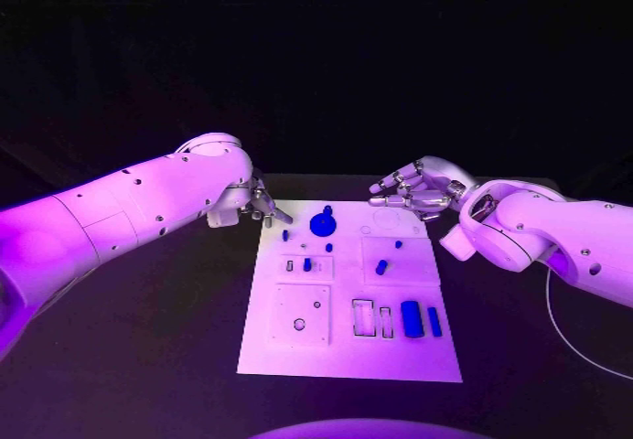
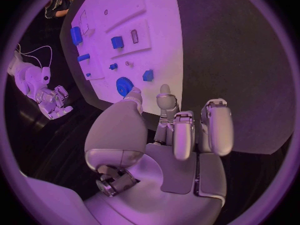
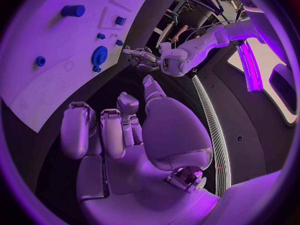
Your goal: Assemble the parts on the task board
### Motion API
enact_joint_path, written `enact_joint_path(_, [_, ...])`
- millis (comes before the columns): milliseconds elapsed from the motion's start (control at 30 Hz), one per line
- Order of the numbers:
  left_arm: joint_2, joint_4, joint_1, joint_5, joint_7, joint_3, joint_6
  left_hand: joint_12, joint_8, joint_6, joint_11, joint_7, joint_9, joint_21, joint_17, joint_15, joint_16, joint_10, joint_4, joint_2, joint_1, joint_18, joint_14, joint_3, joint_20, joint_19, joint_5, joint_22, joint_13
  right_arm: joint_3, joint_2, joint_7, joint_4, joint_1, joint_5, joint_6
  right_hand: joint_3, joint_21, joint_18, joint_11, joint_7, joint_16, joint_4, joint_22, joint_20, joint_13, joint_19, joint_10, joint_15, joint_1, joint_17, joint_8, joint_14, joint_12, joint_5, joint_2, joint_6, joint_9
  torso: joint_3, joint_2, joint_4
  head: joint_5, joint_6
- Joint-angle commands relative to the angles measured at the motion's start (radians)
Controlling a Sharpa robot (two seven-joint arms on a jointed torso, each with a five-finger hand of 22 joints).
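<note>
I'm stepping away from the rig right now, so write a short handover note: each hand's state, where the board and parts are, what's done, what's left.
Left hand: holds nothing, fingers loosely apart, hovering at the far left corner of the task board.
Right hand: holds nothing, fingers partly curled, above the board's far right corner.
Parts: blue gear at the far middle of the board; small blue pieces mid-board; two larger blue blocks lie in the near right area.
Done: I cannot tell which pieces are properly seated.
Left: several recesses on the near half look unfilled, and neither hand has picked up a part.
</note>
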Motion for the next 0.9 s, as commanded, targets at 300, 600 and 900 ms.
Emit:
enact_joint_path(300, [0.033,-0.041,-0.016,-0.037,0.033,-0.008,0.043,0.007,0.002,0.012,-0.003,-0.002,-0.003,0.007,0.263,0.001,0.003,0.01,-0.001,0.016,0.011,0.013,0.104,-0.012,-0.001,0.007,-0.008,0.068,0.001,0.0,0.001,0.008,0.001,-0.001,-0.004,0.015,-0.008,-0.004,0.017,-0.004,0.003,-0.003,0.0,0.0,-0.001,-0.001,-0.007,-0.005,-0.005,-0.008,0.062,0.001,0.065,-0.004,0.0,0.006,0.007,0.001,0.0012,0.0,0.0,0.002,-0.005])
enact_joint_path(600, [0.04,-0.045,-0.019,-0.012,0.057,-0.009,0.041,0.011,0.005,0.018,-0.005,-0.004,-0.005,0.011,0.263,0.0,0.003,0.013,-0.002,0.032,0.019,0.011,0.104,-0.017,-0.002,0.01,-0.008,0.073,0.003,0.0,0.004,0.008,0.001,-0.001,-0.004,0.016,-0.008,-0.004,0.017,-0.004,0.003,-0.004,0.0,0.0,-0.001,-0.001,-0.007,-0.005,-0.005,-0.007,0.061,0.001,0.065,-0.003,0.002,0.007,0.007,0.001,0.0006,-0.002,0.0009,0.003,-0.008])
enact_joint_path(900, [0.045,-0.043,-0.019,0.001,0.066,-0.009,0.037,0.012,0.005,0.019,-0.006,-0.004,-0.007,0.012,0.263,-0.001,0.003,0.014,-0.004,0.039,0.027,0.011,0.104,-0.02,-0.003,0.011,-0.007,0.075,0.002,0.0,0.007,0.008,-0.001,-0.001,-0.004,0.017,-0.008,-0.004,0.017,-0.004,0.003,-0.004,0.0,0.0,-0.001,-0.001,-0.007,-0.005,-0.005,-0.007,0.061,0.001,0.065,-0.003,0.002,0.007,0.007,0.001,0.001,-0.001,0.0003,0.004,-0.007])
